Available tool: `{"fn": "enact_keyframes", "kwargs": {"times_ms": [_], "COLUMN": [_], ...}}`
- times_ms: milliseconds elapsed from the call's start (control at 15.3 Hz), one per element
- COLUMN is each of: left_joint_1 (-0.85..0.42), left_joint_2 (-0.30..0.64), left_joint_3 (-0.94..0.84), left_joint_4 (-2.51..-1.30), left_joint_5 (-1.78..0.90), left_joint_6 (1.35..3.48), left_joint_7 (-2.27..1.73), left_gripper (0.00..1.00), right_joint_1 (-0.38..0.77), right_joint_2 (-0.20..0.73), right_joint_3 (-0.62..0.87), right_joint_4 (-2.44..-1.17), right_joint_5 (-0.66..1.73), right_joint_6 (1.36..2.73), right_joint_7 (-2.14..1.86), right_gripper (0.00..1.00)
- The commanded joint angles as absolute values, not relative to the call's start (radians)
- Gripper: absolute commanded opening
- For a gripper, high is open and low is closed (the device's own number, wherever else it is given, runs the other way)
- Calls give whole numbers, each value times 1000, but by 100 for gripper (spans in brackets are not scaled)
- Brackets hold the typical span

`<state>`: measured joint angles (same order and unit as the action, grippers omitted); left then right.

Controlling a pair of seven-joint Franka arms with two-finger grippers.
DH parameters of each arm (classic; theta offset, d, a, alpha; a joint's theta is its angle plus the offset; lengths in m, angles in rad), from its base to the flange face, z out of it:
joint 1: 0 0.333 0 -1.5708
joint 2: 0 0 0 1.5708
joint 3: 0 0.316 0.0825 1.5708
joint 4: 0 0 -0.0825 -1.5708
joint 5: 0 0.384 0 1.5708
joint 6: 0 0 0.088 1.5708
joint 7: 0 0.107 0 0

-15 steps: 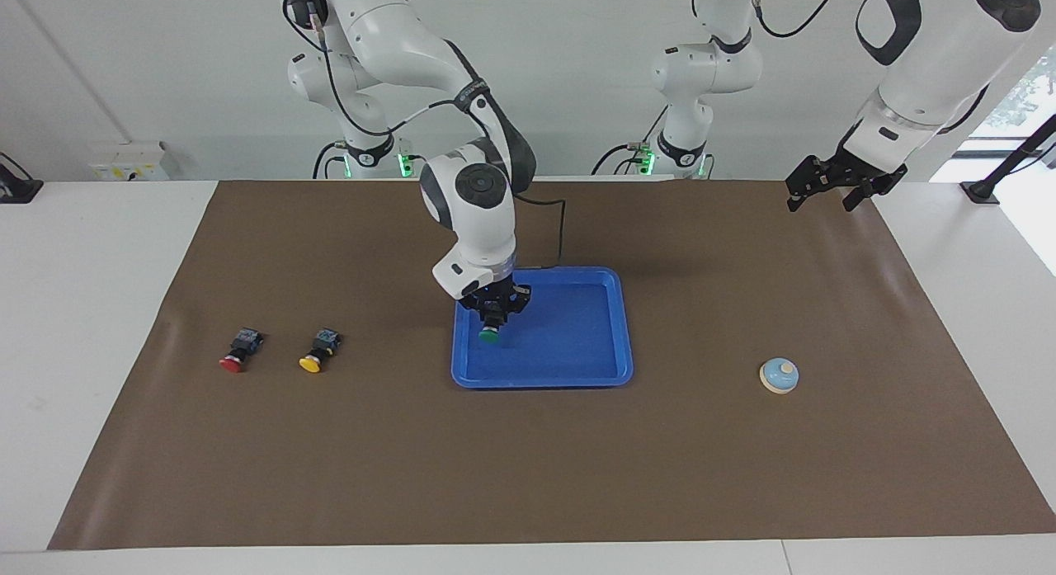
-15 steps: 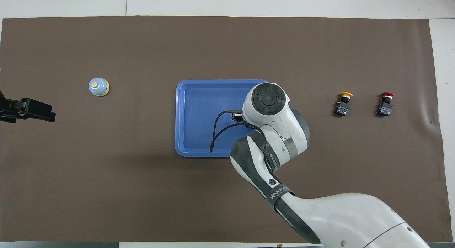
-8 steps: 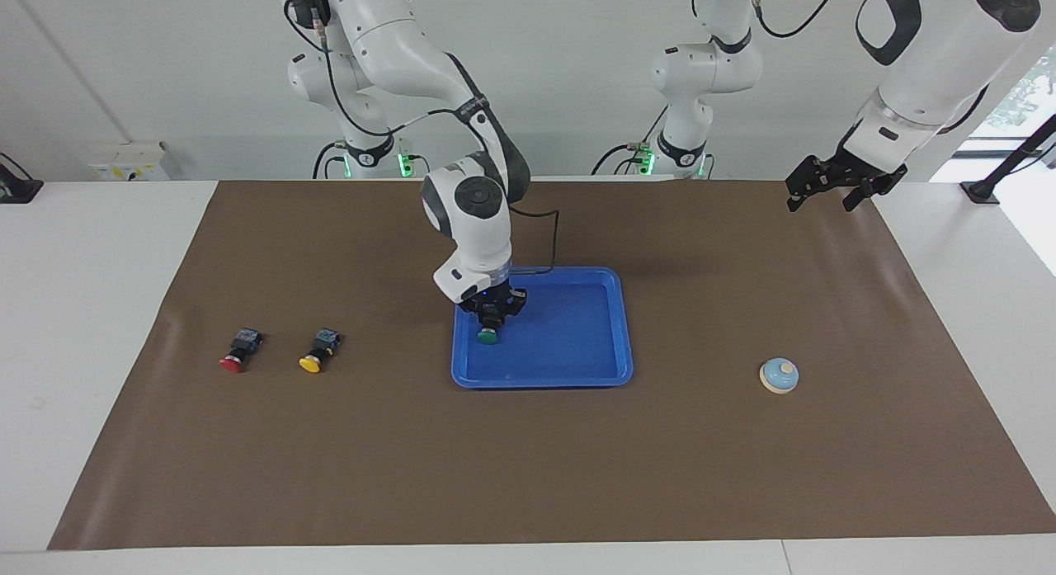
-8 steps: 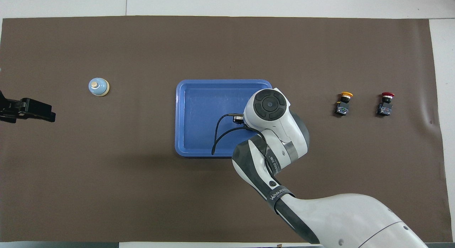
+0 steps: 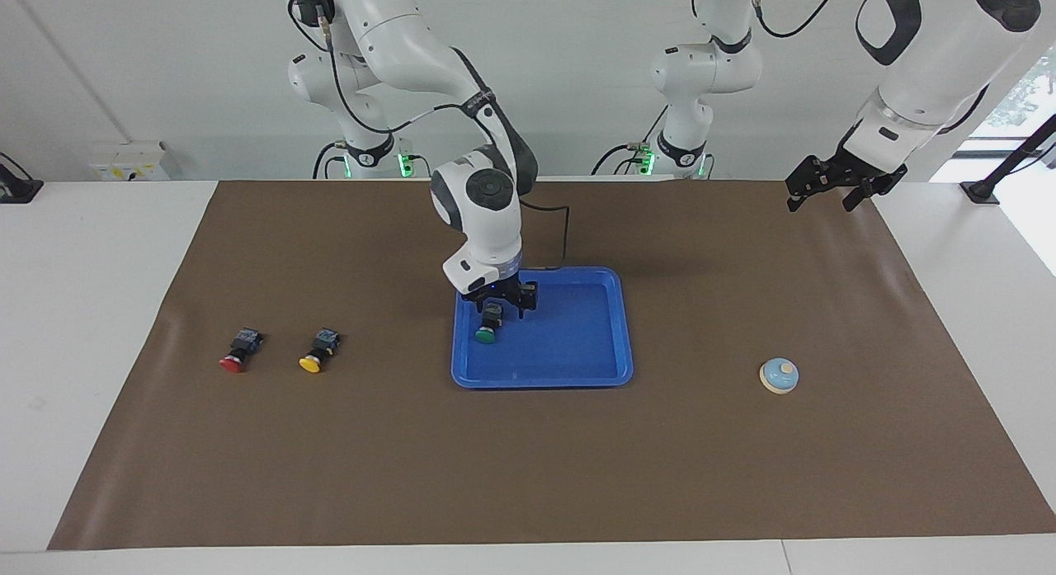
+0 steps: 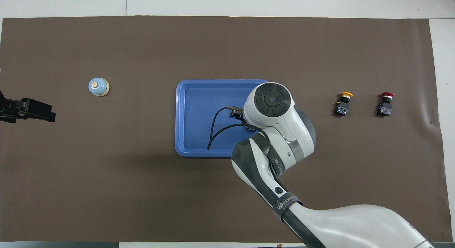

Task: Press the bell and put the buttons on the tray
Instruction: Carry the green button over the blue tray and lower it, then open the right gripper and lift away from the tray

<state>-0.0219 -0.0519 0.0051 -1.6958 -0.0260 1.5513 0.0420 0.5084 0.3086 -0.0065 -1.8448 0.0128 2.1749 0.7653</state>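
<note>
**Green button released on tray; two buttons remain**

**Facing view.** The right tool (image 5: 500, 304) stands over the tray (image 5: 606, 344), at centre frame, at its upper-left corner. Half a second ago its fingers were clamped on the green button (image 5: 487, 331); they now stand wide and have risen slightly, and the button lies free on the tray floor just below them, cap toward the bottom of the frame. No contact between finger and button shows. The red button (image 5: 237, 352) and the yellow button (image 5: 318, 351) lie on the brown mat (image 5: 528, 459) at left of frame, side by side, well apart from the tray and unmoved. The bell (image 5: 779, 375) sits at right of frame, unmoved. The left tool (image 5: 832, 189) waits at upper right, raised over the mat's corner, fingers spread, holding nothing.

**Overhead view.** The right arm's wrist covers most of the right tool and the green button; only parts of them and the tray's bare floor and rim (image 6: 179, 116) show at centre. The yellow button (image 6: 344, 104) and red button (image 6: 386, 104) lie at right of frame, the bell (image 6: 98, 87) at upper left. The left tool (image 6: 35, 111) shows at the left edge.

**Meaning for the task.** One of three buttons is judged placed. Two remain on the tabletop. Whether the bell has been pressed cannot be told.
</note>
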Motion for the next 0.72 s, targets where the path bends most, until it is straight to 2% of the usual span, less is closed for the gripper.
{"fn": "enact_keyframes", "kwargs": {"times_ms": [0,261,653], "left_joint_1": [-26,-26,-26], "left_joint_2": [-66,-66,-66], "left_joint_3": [14,14,14], "left_joint_4": [-1703,-1703,-1701], "left_joint_5": [-34,-34,-34], "left_joint_6": [1546,1546,1546], "left_joint_7": [58,58,58], "left_gripper": [100,100,100], "right_joint_1": [411,278,85], "right_joint_2": [226,180,163], "right_joint_3": [0,-6,-8], "right_joint_4": [-1821,-1821,-1891], "right_joint_5": [28,17,12], "right_joint_6": [2080,2004,2043], "right_joint_7": [733,540,357], "right_gripper": [100,100,100]}}
